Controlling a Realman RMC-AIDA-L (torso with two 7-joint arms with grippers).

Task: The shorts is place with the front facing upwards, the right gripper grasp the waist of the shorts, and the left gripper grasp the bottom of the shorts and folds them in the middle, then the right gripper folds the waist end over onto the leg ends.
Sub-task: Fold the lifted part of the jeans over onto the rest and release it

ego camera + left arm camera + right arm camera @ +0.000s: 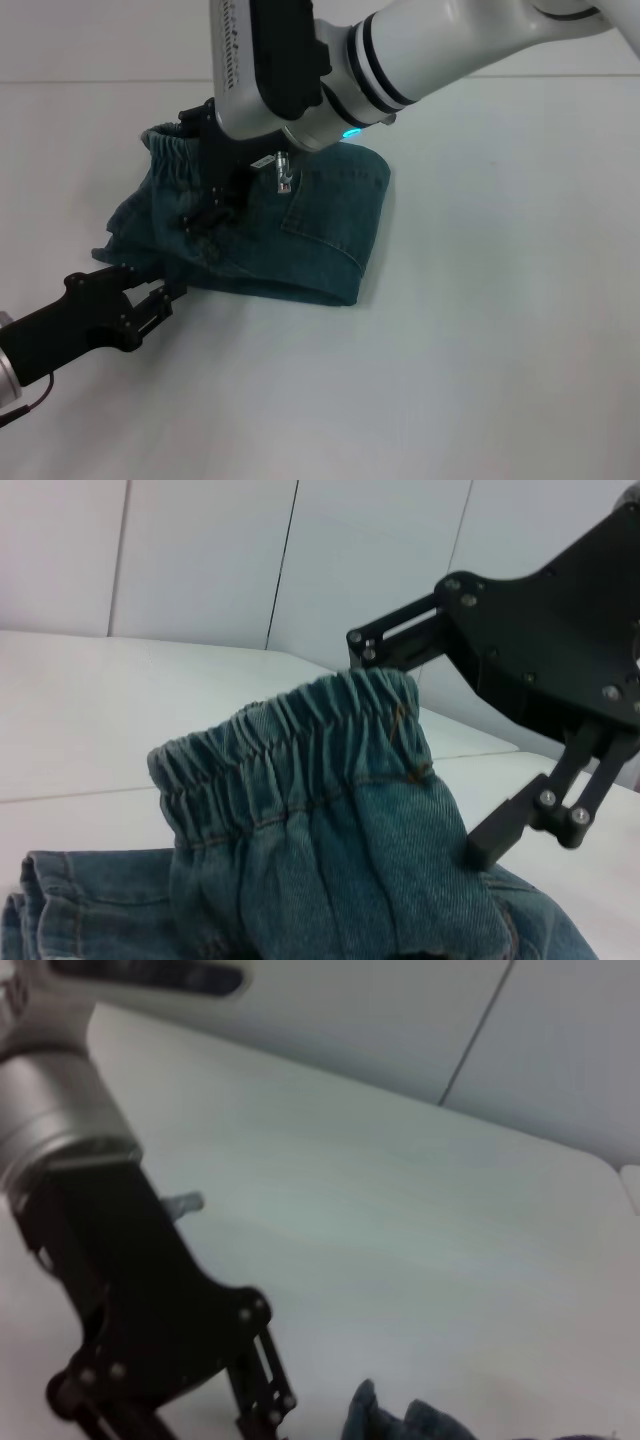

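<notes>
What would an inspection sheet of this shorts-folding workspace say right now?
Surface: plain white table, nothing spilled.
Job's things: the shorts lie folded in a compact stack; the waist stands bunched up on top.
Clutter: nothing seen.
Grippers: the right gripper is down on the shorts by the waist, its jaws open around the raised band; the left gripper sits low at the stack's near edge.
Cables: a thin dark wire beside the left arm.
Surroundings: pale panelled wall.
</notes>
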